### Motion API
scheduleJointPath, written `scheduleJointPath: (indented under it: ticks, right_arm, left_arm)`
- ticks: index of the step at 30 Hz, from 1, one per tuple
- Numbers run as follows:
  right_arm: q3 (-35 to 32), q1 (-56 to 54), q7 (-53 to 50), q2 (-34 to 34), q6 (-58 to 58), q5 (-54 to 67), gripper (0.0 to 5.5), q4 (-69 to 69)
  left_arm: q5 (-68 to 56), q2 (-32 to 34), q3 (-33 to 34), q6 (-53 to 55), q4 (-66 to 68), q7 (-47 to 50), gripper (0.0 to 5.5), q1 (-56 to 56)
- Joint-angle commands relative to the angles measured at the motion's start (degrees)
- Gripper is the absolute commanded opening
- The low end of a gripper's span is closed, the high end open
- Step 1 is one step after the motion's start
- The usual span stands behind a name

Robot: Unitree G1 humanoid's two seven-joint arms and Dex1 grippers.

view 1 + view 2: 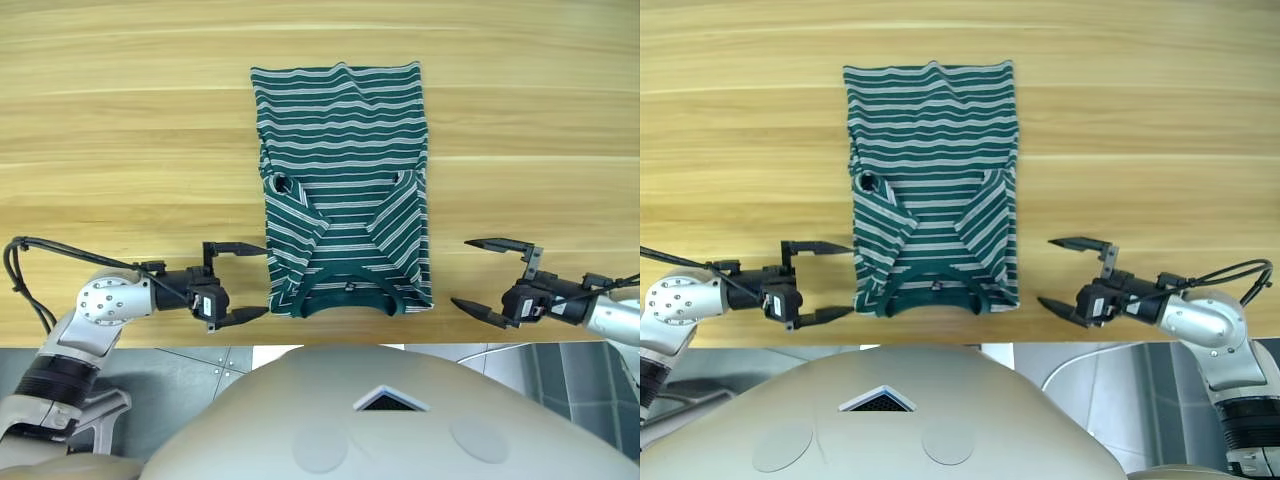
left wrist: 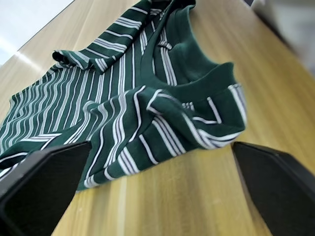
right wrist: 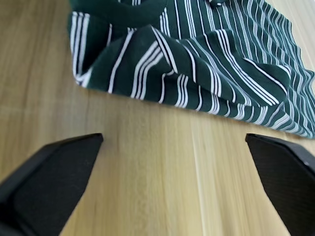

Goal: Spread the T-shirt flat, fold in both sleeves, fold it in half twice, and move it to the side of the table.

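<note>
Green shirt (image 1: 345, 150), centre frame, has sleeves (image 1: 297, 212) folded; halvings and move remain. Left hand (image 1: 258, 281) and right hand (image 1: 463, 272) spread.

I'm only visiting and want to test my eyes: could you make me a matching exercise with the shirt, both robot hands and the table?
1 T-shirt
2 left hand
3 right hand
4 table

A open, tips at the shirt's edge
B open, bare wood between it and the shirt
C pale wood
D green striped, sleeves folded in

Pairs: 1-D, 2-A, 3-B, 4-C
</note>
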Motion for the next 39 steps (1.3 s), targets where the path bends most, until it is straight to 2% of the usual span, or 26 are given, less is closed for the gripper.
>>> scheduleJointPath:
  ticks: [1, 5, 21, 34, 39]
  right_arm:
    - [1.6, 0.3, 0.8, -0.8, 1.0, -1.9, 5.36, -0.7]
    - [3.4, -0.5, 1.3, -0.9, 1.8, -2.6, 5.36, -1.4]
    - [11.5, -2.9, 2.0, -0.8, 2.8, -3.4, 5.4, -1.7]
    - [13.8, -5.0, 1.0, -0.6, 3.6, -4.0, 2.9, 0.6]
    - [14.4, -5.8, 0.7, -0.3, 3.9, -3.9, 2.07, 1.6]
  left_arm:
    - [2.0, 1.4, -2.1, 0.7, 0.6, -1.4, 5.4, 1.6]
    - [1.5, 1.2, -3.2, 0.7, 0.9, -1.5, 5.4, 1.2]
    - [5.9, -2.4, -8.6, 0.5, 6.4, -0.5, 2.57, -3.4]
    - [6.8, -2.4, -9.8, -0.8, 8.2, 1.0, 0.37, -4.2]
    - [6.8, -2.3, -10.0, -1.2, 8.5, 1.2, 0.11, -4.2]
